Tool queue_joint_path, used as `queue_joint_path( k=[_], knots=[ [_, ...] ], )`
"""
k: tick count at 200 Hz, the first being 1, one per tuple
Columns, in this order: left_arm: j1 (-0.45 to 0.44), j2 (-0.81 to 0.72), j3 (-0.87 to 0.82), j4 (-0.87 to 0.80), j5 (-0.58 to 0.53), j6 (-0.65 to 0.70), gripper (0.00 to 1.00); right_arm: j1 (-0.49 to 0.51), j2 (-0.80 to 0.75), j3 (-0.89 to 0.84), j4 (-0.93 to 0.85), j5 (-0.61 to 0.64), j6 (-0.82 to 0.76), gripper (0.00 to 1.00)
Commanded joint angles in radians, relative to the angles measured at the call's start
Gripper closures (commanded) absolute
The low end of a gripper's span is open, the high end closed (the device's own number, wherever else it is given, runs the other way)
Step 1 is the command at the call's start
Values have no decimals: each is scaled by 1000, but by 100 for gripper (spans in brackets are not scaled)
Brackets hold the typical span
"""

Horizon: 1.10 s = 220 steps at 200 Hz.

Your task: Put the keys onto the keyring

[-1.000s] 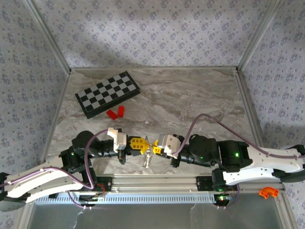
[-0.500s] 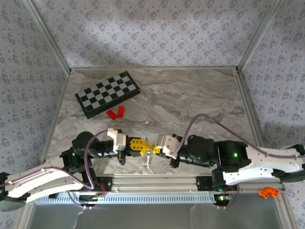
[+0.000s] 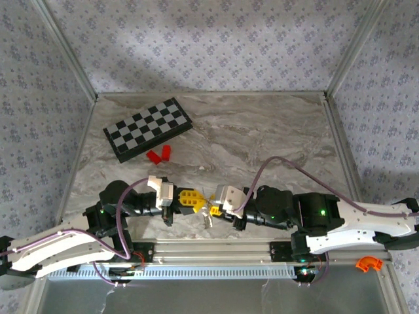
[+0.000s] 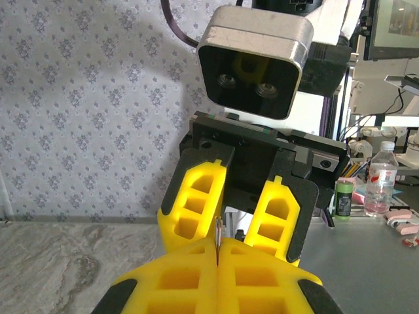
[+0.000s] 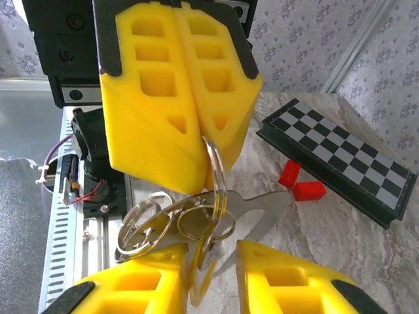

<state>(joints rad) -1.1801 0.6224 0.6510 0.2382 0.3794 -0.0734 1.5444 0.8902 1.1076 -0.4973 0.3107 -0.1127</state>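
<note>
My left gripper (image 3: 199, 199) is shut on a large silver split ring, the keyring (image 5: 217, 171), whose thin edge shows between its yellow pads (image 4: 217, 230). From the ring hang several smaller rings (image 5: 145, 222) and a flat silvery key-like plate (image 5: 265, 204); in the top view this bunch (image 3: 207, 219) dangles above the table. My right gripper (image 5: 213, 265) faces the left one, its jaws open. The ring's lower end and a thin yellowish edge-on piece (image 5: 201, 284) hang in the gap, close to the left finger; I cannot tell if they touch.
A folded chessboard (image 3: 147, 129) lies at the back left, with two red blocks (image 3: 159, 154) just in front of it. The aluminium rail (image 3: 216, 250) with both arm bases runs along the near edge. An orange clip (image 3: 368, 263) sits at the far right of the rail.
The right gripper has opened a little wider, and the hanging bunch now sits between its fingers. The left gripper has held still with the ring.
</note>
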Motion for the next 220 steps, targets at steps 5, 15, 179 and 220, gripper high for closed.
queue_joint_path(
  k=[5, 15, 179, 220],
  knots=[
    [2, -15, 14, 71, 25, -18, 100, -1, -20, -15, 25, -5, 1, 73],
    [2, -16, 13, 71, 26, -18, 100, -2, -26, -25, 38, -8, -1, 73],
    [2, -16, 11, 56, 47, -19, 100, -26, -46, -109, 162, -43, 14, 91],
    [3, -26, 18, 9, 31, -3, 100, -26, -55, -107, 166, -37, 4, 96]
  ],
)
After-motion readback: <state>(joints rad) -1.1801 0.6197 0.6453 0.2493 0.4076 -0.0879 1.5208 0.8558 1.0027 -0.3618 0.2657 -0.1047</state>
